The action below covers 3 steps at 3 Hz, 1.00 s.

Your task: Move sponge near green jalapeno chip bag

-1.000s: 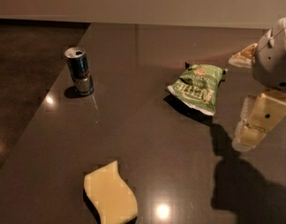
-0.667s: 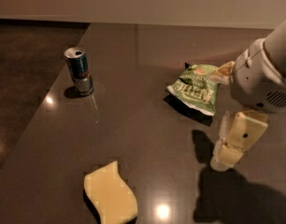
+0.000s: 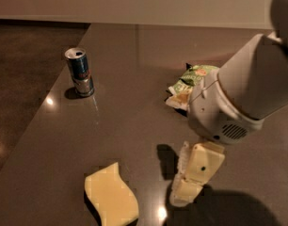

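Observation:
The pale-yellow sponge [image 3: 111, 195] lies flat on the dark table near the front edge, left of centre. The green jalapeno chip bag [image 3: 187, 83] lies further back at mid-right, partly hidden behind my arm. My gripper [image 3: 184, 192] hangs low over the table just right of the sponge, apart from it, with nothing seen in it.
A dark blue-silver drink can [image 3: 80, 72] stands upright at the back left. The table's left edge [image 3: 50, 91] runs diagonally, with the floor beyond it. My bulky white arm [image 3: 243, 86] fills the right side of the view.
My arm has swung left and forward from the right side, bringing the gripper down close beside the sponge and covering part of the chip bag.

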### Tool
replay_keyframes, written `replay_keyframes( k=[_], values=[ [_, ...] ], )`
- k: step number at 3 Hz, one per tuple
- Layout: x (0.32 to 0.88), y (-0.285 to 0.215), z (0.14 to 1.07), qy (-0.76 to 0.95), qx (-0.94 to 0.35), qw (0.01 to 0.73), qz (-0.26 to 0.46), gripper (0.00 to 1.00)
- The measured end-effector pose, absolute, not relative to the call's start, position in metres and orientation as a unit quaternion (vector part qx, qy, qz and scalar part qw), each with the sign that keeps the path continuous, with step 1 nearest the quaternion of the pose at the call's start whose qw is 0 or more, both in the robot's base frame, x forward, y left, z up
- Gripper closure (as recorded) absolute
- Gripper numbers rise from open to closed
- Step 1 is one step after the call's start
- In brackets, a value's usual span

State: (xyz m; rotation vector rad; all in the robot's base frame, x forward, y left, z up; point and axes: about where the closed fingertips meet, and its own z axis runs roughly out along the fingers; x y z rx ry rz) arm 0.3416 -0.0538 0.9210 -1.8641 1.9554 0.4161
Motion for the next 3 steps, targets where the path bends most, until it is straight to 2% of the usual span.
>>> replay_keyframes(
  k=[2, 3],
  values=[
    [0.310, 0.013, 0.877, 0.654, -0.715, 0.191, 0.158, 0.00],
    [0.304, 0.025, 0.858, 0.644, -0.728, 0.183, 0.150, 0.00]
  ],
)
